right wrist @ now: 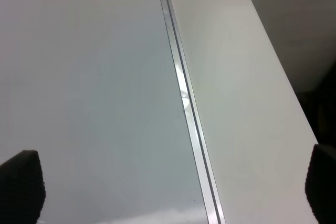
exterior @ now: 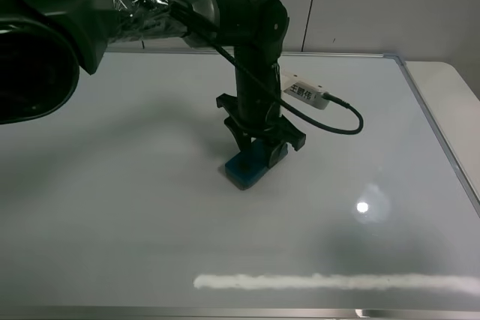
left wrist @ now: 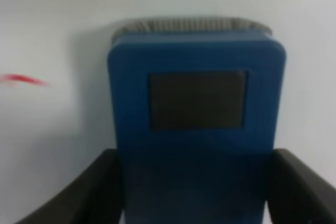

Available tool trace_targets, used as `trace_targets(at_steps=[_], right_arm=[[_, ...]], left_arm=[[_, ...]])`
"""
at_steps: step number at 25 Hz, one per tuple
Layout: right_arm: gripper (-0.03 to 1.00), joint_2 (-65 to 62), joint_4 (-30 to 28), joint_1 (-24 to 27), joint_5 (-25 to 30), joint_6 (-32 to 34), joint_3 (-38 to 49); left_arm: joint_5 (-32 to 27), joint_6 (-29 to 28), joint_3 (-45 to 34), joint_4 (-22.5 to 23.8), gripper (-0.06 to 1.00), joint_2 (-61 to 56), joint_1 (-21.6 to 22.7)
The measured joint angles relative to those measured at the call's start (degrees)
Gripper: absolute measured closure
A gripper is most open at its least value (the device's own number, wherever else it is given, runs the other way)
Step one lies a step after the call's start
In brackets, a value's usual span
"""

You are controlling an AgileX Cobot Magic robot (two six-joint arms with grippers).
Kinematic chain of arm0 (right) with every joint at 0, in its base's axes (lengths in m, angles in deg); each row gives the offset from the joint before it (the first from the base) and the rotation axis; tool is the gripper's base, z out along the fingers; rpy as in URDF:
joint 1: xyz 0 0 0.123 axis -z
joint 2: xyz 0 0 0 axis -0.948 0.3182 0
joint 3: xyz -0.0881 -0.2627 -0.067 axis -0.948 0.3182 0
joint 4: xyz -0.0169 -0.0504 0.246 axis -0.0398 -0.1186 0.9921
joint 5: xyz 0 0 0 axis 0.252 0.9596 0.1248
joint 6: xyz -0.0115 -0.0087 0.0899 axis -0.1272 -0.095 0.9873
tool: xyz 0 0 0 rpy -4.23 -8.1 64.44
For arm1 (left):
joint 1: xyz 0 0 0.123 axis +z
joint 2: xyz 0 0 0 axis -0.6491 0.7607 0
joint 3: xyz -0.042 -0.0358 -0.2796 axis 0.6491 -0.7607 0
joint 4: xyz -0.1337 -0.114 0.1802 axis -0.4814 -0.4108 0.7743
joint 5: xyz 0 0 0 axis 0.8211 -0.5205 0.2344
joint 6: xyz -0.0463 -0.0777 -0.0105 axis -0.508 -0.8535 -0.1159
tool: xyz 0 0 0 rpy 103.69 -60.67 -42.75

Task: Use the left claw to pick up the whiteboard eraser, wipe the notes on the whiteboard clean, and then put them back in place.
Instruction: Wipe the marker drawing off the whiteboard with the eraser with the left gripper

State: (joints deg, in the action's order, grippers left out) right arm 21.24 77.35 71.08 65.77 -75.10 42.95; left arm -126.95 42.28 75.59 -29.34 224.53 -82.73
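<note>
My left claw [exterior: 256, 154] points down at the middle of the whiteboard [exterior: 112, 185] and is shut on the whiteboard eraser [exterior: 244, 169], a blue block that rests on or just above the board. In the left wrist view the eraser [left wrist: 197, 124] fills the frame, with a dark patch on top and a black finger [left wrist: 92, 192] against each long side. A short red stroke of the notes [left wrist: 23, 80] shows on the board beside the eraser; in the exterior view I cannot see it. My right gripper [right wrist: 172, 187] is open, empty, over the board's edge.
The board's silver frame [exterior: 442, 144] runs along the right, with a white tabletop [exterior: 450, 80] beyond it; the frame also shows in the right wrist view [right wrist: 184, 93]. A white tag [exterior: 304, 93] and black cable hang off the left arm. Light glare [exterior: 337, 282] lies near the front edge.
</note>
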Motion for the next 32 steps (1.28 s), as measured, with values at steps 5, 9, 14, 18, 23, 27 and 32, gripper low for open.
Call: trace_targets(at_steps=[5, 9, 14, 18, 23, 27, 32], right_arm=[[-0.02, 0.0, 0.0, 0.0, 0.0, 0.0, 0.0], [-0.02, 0.0, 0.0, 0.0, 0.0, 0.0, 0.0], [-0.02, 0.0, 0.0, 0.0, 0.0, 0.0, 0.0], [-0.02, 0.0, 0.0, 0.0, 0.0, 0.0, 0.0], [-0.02, 0.0, 0.0, 0.0, 0.0, 0.0, 0.0], [-0.02, 0.0, 0.0, 0.0, 0.0, 0.0, 0.0], [-0.02, 0.0, 0.0, 0.0, 0.0, 0.0, 0.0]], left_arm=[[-2.8, 0.0, 5.3, -1.7, 0.39, 3.2, 6.5], [-2.8, -2.3, 6.3, 2.2, 0.39, 3.6, 12.8], [-2.8, -3.9, 6.4, 7.3, 0.39, 3.6, 17.8], [-2.8, -4.5, 6.4, 7.6, 0.39, 3.3, 18.2], [-2.5, -4.6, 5.6, 8.7, 0.39, 2.2, 18.2], [-2.1, -4.6, 3.6, 10.2, 0.39, 1.0, 18.0], [-1.9, -4.7, -1.3, 10.8, 0.39, -1.1, 16.1]])
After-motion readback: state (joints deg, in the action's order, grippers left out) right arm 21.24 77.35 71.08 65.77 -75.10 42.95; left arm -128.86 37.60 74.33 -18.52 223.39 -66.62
